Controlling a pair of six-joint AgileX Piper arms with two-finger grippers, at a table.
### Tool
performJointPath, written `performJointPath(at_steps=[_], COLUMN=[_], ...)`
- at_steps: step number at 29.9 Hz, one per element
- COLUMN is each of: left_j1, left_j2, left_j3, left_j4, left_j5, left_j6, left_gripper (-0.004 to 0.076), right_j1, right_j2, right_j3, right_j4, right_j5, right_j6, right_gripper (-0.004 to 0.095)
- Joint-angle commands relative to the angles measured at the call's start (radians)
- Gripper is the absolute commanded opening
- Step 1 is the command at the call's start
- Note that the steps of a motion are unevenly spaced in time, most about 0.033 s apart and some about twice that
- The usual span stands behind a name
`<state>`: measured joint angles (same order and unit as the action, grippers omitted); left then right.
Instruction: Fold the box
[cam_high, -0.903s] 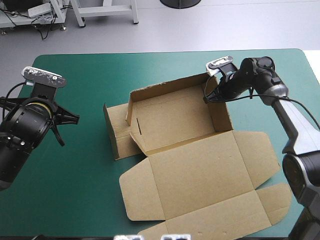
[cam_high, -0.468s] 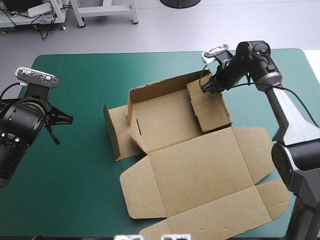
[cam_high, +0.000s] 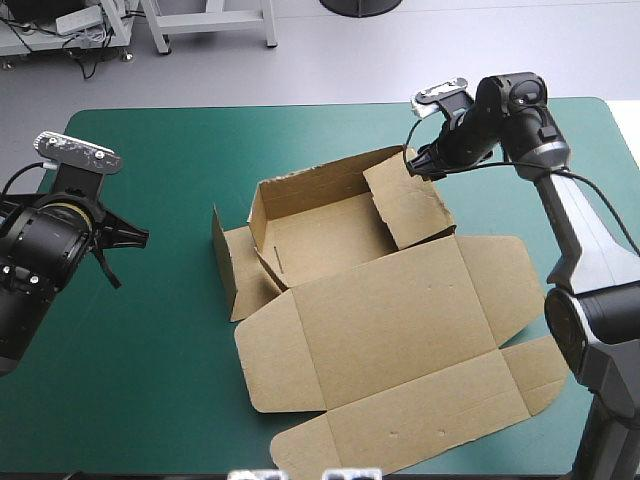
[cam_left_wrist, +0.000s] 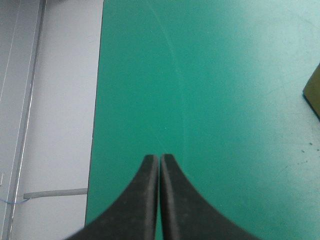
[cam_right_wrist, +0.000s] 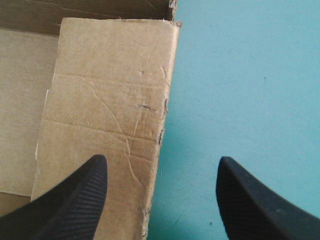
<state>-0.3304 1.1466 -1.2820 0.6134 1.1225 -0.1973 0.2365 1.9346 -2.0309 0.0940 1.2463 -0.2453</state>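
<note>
Now, brown box (cam_high: 380, 310) in the middle of the teal-green cover (cam_high: 150, 380), back wall up, big lid flat toward 5 o'clock. Side flap (cam_high: 405, 205) at 3 o'clock of the tray, tipped inward. Right gripper (cam_high: 412, 168) at the box's 1 o'clock corner, fingers wide apart, holding nothing, one finger over the flap, the other over bare cover. Left gripper (cam_high: 135, 236) far off at 9 o'clock, pinched tight, empty, above bare cover.
</note>
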Motion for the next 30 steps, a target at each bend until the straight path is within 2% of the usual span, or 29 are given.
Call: performJointPath(at_steps=[1, 9, 18, 21, 25, 26, 30], left_j1=[0.003, 0.003, 0.003, 0.003, 0.003, 0.003, 0.003], left_j2=[-0.021, -0.021, -0.021, -0.021, -0.021, -0.021, -0.021], left_j3=[-0.025, -0.025, -0.025, -0.025, -0.025, -0.025, -0.025], left_j4=[0.033, -0.01, -0.021, -0.021, -0.025, -0.025, -0.025], left_j5=[-0.047, -0.05, -0.048, -0.048, -0.049, -0.049, -0.048], left_j6=[-0.004, 0.017, 0.03, 0.033, 0.033, 0.033, 0.033], left_gripper=[-0.0002, -0.0002, -0.0002, -0.0002, -0.0002, -0.0002, -0.0002], right_j1=[-0.003, -0.003, -0.003, -0.003, -0.003, -0.003, -0.003], right_j2=[-0.032, 0.096, 0.187, 0.204, 0.208, 0.206, 0.189], right_j3=[-0.03, -0.03, -0.03, -0.03, -0.03, -0.03, -0.03], right_j4=[0.013, 0.07, 0.088, 0.093, 0.143, 0.146, 0.146], right_j5=[0.012, 0.012, 0.012, 0.012, 0.012, 0.012, 0.012], right_j6=[-0.001, 0.036, 0.063, 0.063, 0.004, 0.0, 0.0], right_gripper=[0.0593, 0.0591, 0.0475, 0.0375, 0.0039, -0.0018, -0.002])
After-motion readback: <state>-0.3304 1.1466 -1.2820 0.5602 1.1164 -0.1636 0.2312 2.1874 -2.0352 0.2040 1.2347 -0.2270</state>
